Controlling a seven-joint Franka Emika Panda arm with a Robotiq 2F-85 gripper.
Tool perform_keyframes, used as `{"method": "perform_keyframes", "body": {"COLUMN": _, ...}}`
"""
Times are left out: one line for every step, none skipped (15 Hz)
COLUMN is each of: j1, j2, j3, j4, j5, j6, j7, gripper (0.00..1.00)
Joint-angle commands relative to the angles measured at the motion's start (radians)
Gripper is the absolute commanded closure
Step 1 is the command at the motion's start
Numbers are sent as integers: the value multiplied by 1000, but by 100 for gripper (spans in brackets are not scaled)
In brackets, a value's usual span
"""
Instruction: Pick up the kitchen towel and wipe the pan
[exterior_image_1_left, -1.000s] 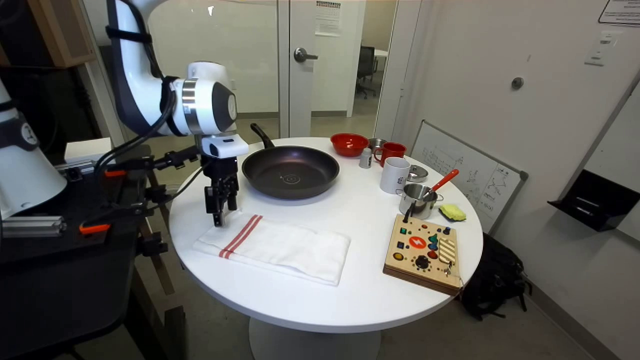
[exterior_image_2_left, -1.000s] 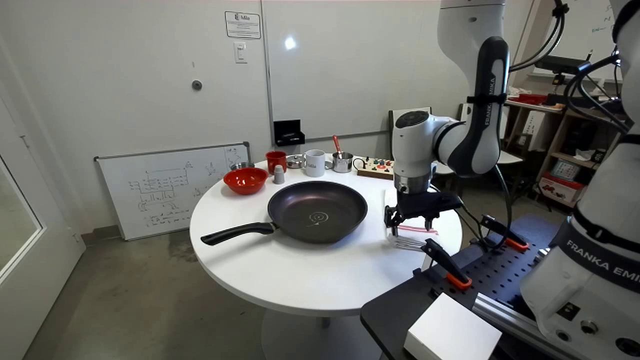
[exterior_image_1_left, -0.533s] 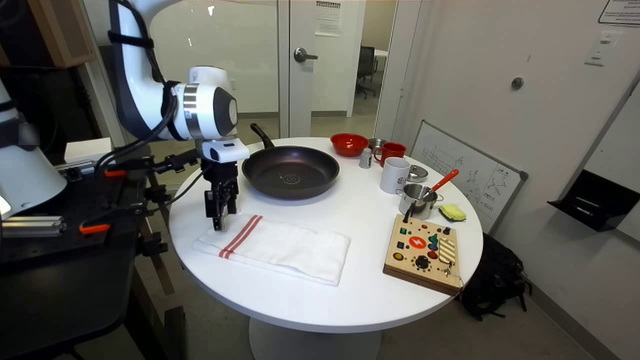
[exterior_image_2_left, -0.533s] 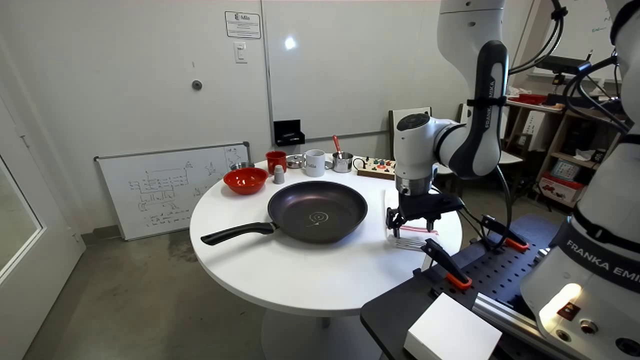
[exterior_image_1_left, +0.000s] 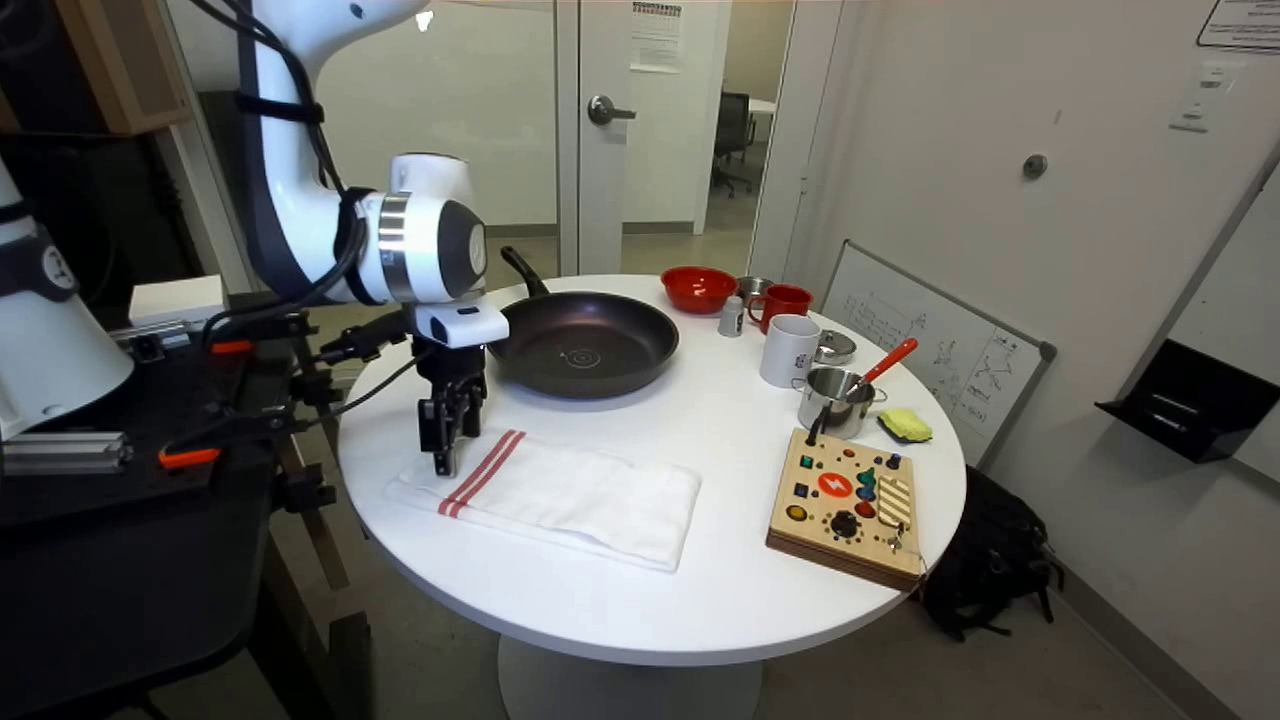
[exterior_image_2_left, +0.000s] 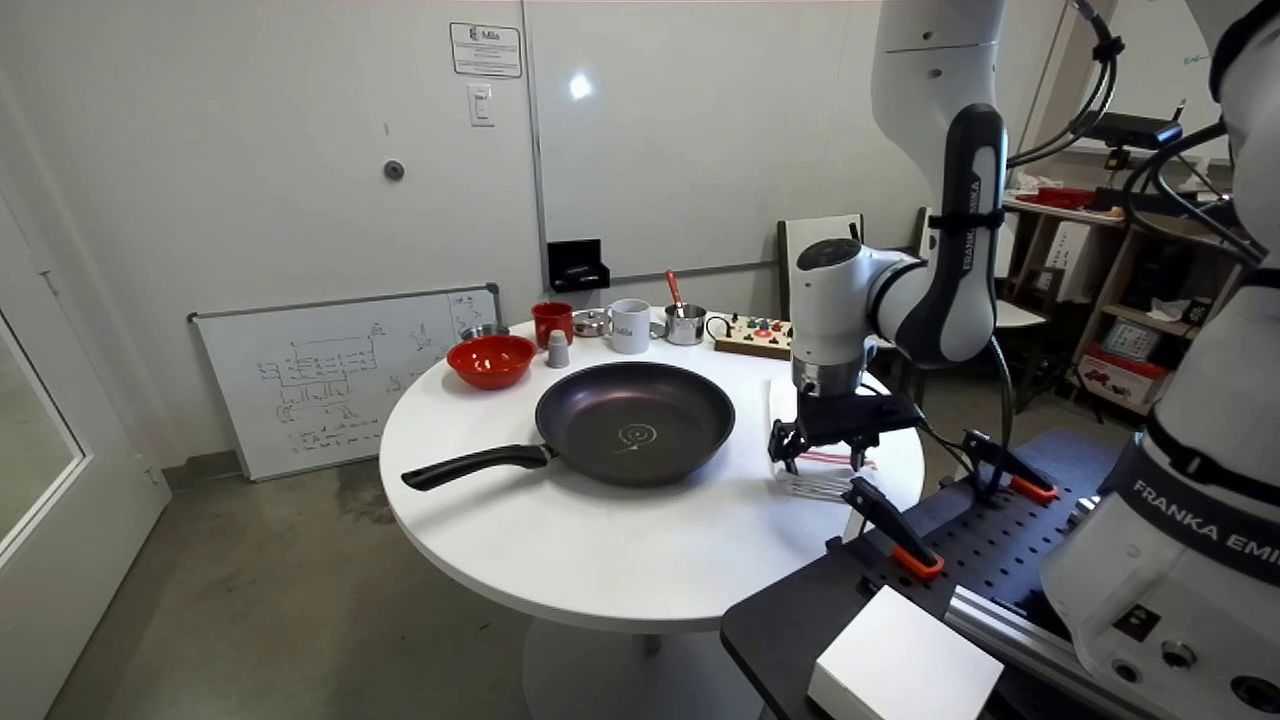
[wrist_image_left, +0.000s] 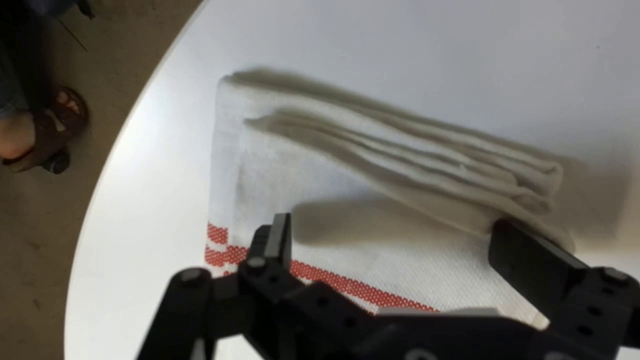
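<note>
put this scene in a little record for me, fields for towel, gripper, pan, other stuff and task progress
towel: white with red stripes, folded, lying on the table
gripper: open, over the towel's striped end; contact unclear
pan: black, on the table, apart from the towel
other stuff: red bowl, red mug, white mug, steel pot, yellow sponge, wooden board
task progress: towel not yet lifted

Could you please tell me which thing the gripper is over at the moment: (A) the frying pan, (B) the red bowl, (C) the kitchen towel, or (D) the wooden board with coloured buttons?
C: in an exterior view the open gripper is over one end of the kitchen towel, and the wrist view shows the towel between the spread fingers.
</note>
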Motion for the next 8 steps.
{"method": "perform_keyframes", "body": {"j1": -37, "j2": 76, "j3": 8, "j4": 42, "j5": 8, "j6": 53, "j7": -20, "gripper": 0}}
{"method": "perform_keyframes", "body": {"j1": -40, "j2": 85, "j3": 8, "j4": 47, "j5": 10, "j6": 58, "j7": -18, "gripper": 0}}
{"method": "perform_keyframes", "body": {"j1": -46, "j2": 94, "j3": 9, "j4": 50, "j5": 12, "j6": 65, "j7": -20, "gripper": 0}}
{"method": "perform_keyframes", "body": {"j1": -50, "j2": 102, "j3": 10, "j4": 54, "j5": 12, "j6": 68, "j7": -20, "gripper": 0}}
{"method": "perform_keyframes", "body": {"j1": -55, "j2": 108, "j3": 11, "j4": 58, "j5": 14, "j6": 72, "j7": -21, "gripper": 0}}
{"method": "perform_keyframes", "body": {"j1": -61, "j2": 112, "j3": 12, "j4": 61, "j5": 15, "j6": 74, "j7": -23, "gripper": 0}}
{"method": "perform_keyframes", "body": {"j1": -65, "j2": 116, "j3": 13, "j4": 64, "j5": 16, "j6": 75, "j7": -22, "gripper": 0}}
{"method": "perform_keyframes", "body": {"j1": -68, "j2": 120, "j3": 16, "j4": 66, "j5": 18, "j6": 75, "j7": -23, "gripper": 0}}
